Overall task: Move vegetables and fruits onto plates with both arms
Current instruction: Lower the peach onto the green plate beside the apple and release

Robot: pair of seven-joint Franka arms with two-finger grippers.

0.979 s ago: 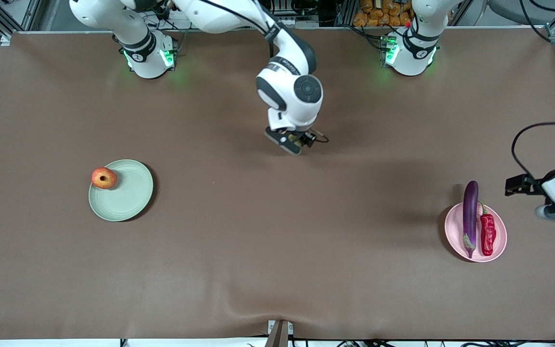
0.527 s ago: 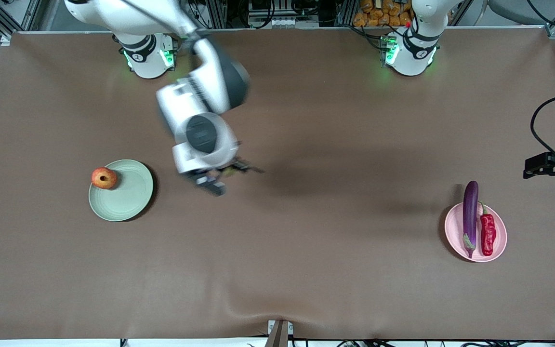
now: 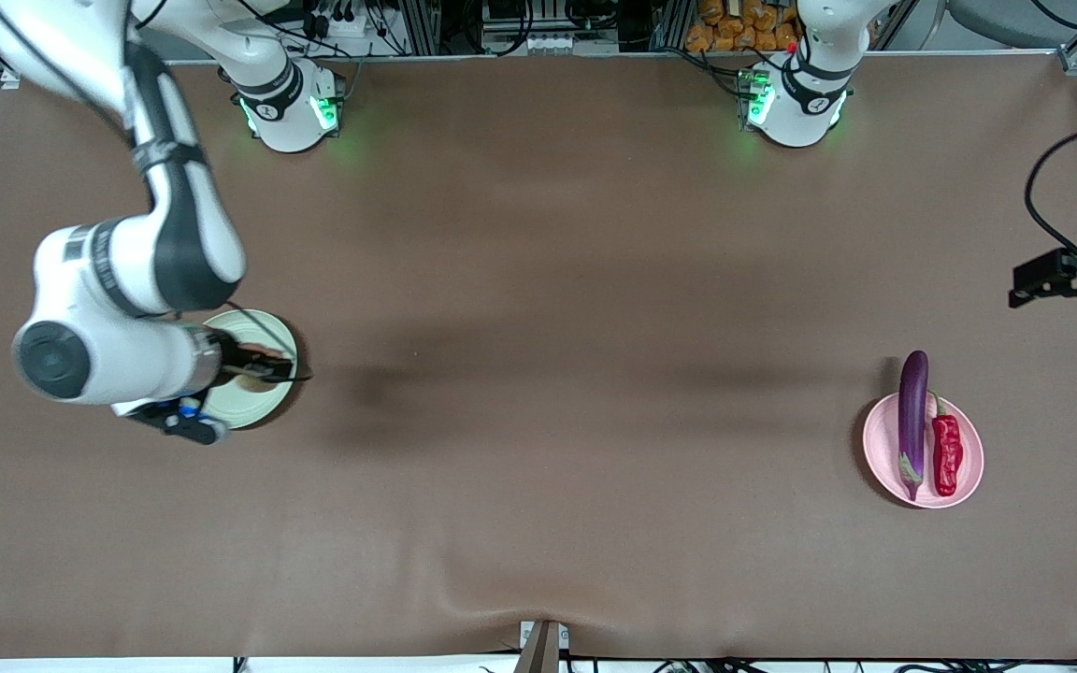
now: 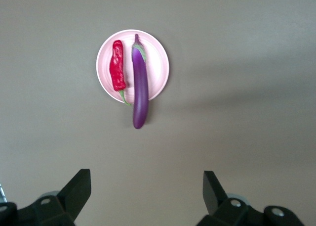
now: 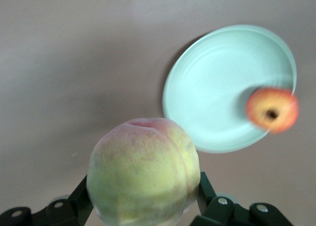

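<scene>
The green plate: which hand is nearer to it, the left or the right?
Right. The right hand, shut on the peach, is over the green plate. The left hand waits open at the left arm's end of the table, above the pink plate.

The right gripper (image 3: pixel 253 365) is over the green plate (image 3: pixel 263 400); the eggplant (image 3: pixel 912 422) and chili (image 3: pixel 946 454) lie on the pink plate (image 3: pixel 879 441).

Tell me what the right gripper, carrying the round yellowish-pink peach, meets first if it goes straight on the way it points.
Probably the bare brown table beside the pale green plate: the right gripper, shut on the peach, points down just off the plate's rim. Depth is unclear.
</scene>
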